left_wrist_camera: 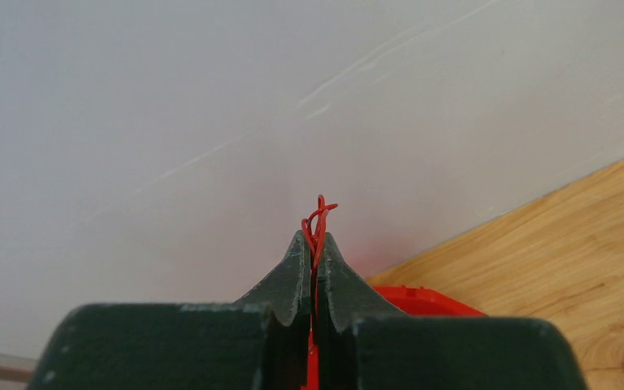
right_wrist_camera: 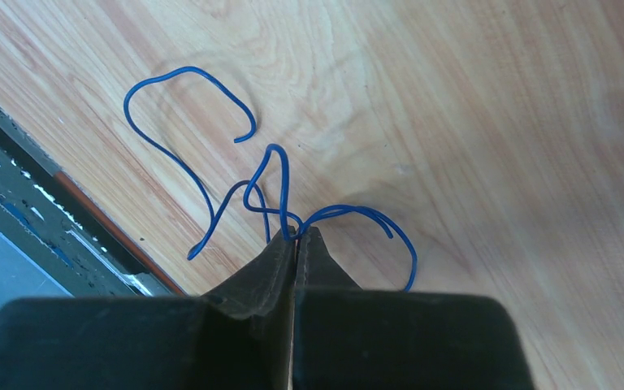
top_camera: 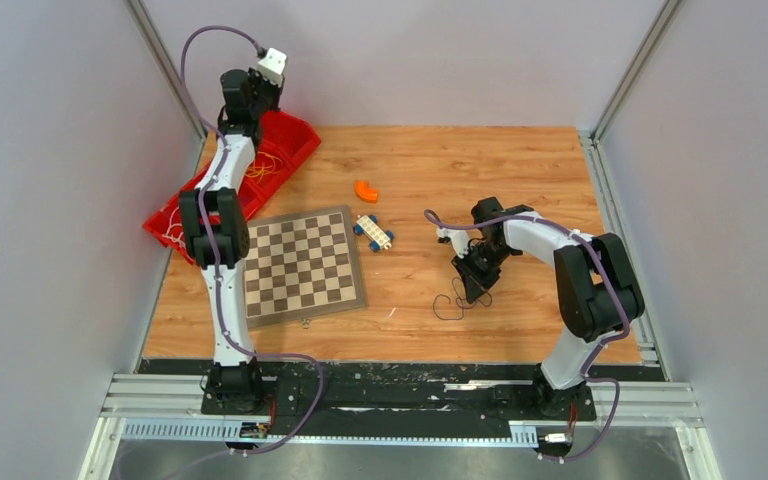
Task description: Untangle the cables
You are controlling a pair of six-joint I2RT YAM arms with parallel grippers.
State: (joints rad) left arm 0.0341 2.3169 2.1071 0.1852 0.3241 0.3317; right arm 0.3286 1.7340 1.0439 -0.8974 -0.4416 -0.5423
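My left gripper (top_camera: 245, 100) is raised high over the red bin (top_camera: 295, 140) at the back left. In the left wrist view it (left_wrist_camera: 314, 240) is shut on a thin red wire (left_wrist_camera: 319, 213) that loops out above the tips. More cables lie in the bin: yellow-orange strands (top_camera: 260, 168) and white ones (top_camera: 173, 235). My right gripper (top_camera: 476, 276) is low over the table, right of centre. In the right wrist view it (right_wrist_camera: 296, 236) is shut on a curly blue wire (right_wrist_camera: 349, 210) that lies spread on the wood; this wire looks dark from above (top_camera: 449, 306).
A chessboard (top_camera: 303, 263) lies left of centre. A white and blue toy car (top_camera: 373, 232) and an orange piece (top_camera: 366, 190) sit beside it. The bin's rim shows in the left wrist view (left_wrist_camera: 426, 301). The table's front rail (right_wrist_camera: 32, 211) is close to the blue wire.
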